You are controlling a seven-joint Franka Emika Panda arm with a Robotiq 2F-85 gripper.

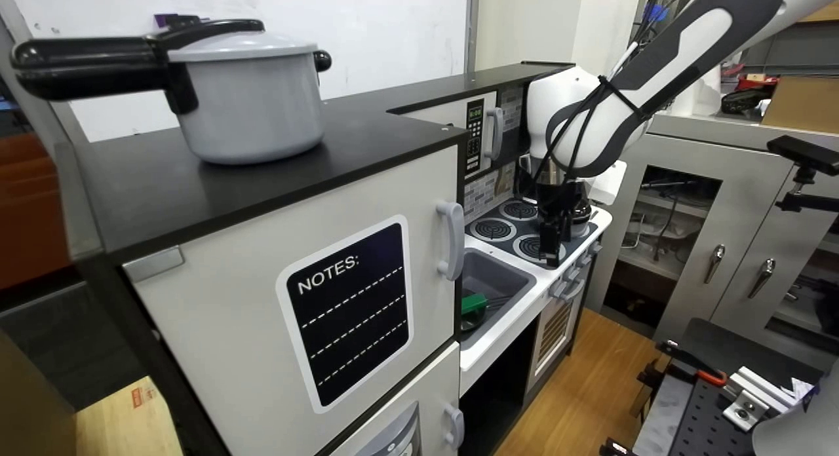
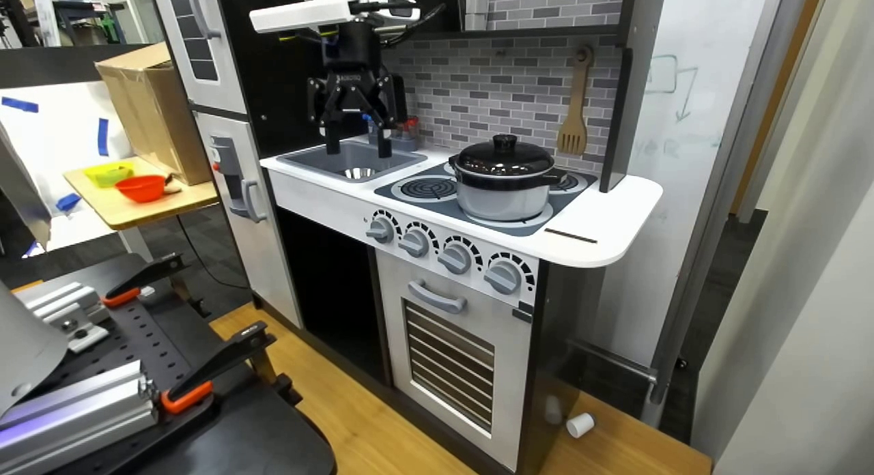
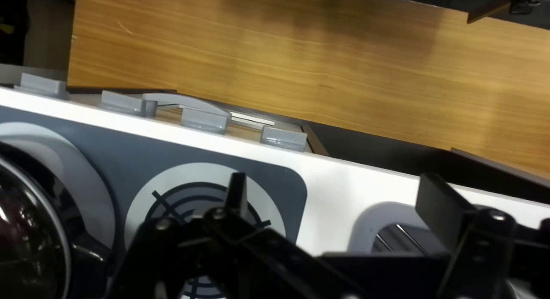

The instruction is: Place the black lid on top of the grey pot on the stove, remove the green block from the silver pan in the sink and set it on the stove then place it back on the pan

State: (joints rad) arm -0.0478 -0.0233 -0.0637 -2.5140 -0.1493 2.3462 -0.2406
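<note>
Black lid (image 2: 504, 160) on grey pot (image 2: 502, 200), an empty gripper (image 2: 358, 147) hangs wide near the sink (image 1: 503, 270), its likely step now a reach across and down to lift the green block (image 1: 473, 303) inside.

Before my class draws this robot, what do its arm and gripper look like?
The arm has a rounded white casing with dark grey panels; thin black cables are strapped to it. The gripper is black, with a hinged linkage, round pale pins and two narrow, straight fingers. Its body carries small pale lettering that I cannot read here.
</note>
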